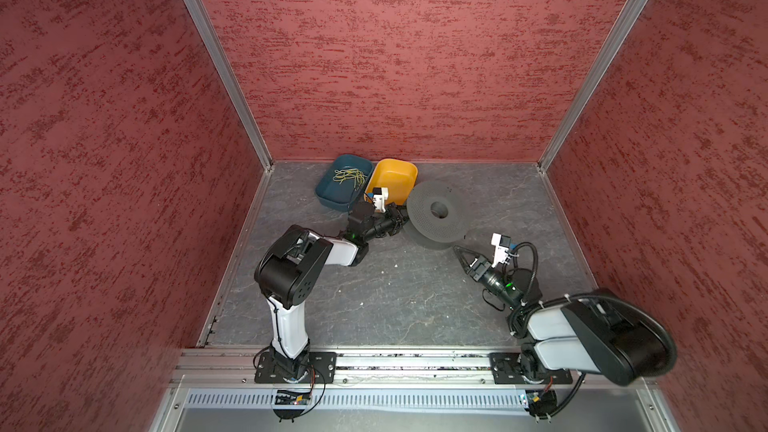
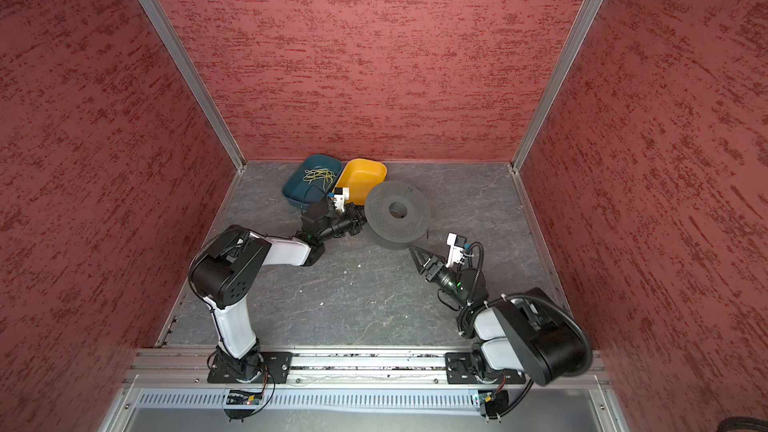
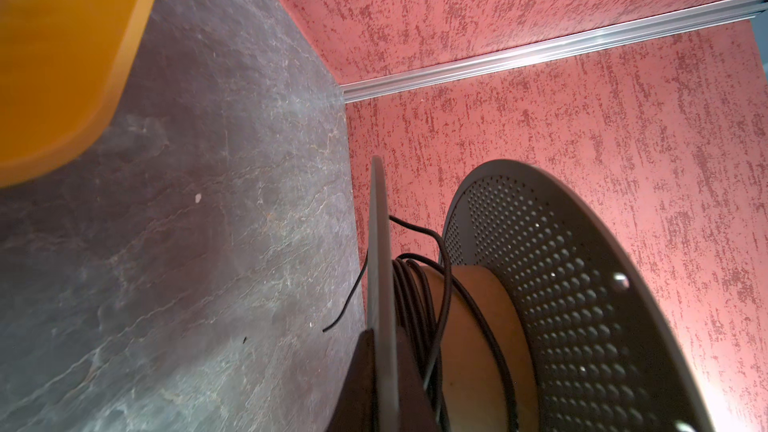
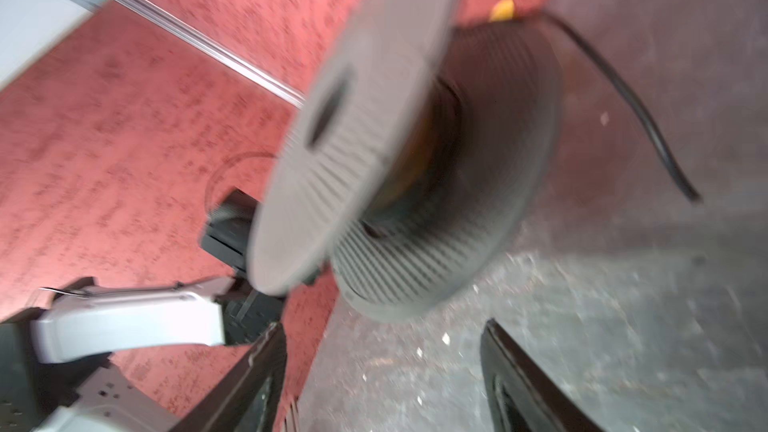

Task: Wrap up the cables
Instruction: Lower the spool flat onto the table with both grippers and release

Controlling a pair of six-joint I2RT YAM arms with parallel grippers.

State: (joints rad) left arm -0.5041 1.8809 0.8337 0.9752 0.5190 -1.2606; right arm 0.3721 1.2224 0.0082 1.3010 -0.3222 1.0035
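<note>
1. The left hand (image 1: 402,218) is clamped on the rim of the flange nearer the surface (image 1: 395,297) of the grey perforated spool (image 1: 424,201).
2. The cables (image 3: 409,297) are wound round the spool's core. A loose end trails past the near-right rim.
3. The right hand (image 1: 457,249) has its fingers apart, holds nothing, and sits just off that rim.
4. The yellow bin (image 1: 395,176) is just beside the far rim. Open surface lies between the arms.

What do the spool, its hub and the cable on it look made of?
Spool: likely moulded plastic, matte grey, flanges perforated with regular dots. Hub: smooth orange-brown, cardboard or plastic, unclear. Cable: thin black cord, probably rubber- or plastic-jacketed, faint sheen, bends in loose loops.
</note>
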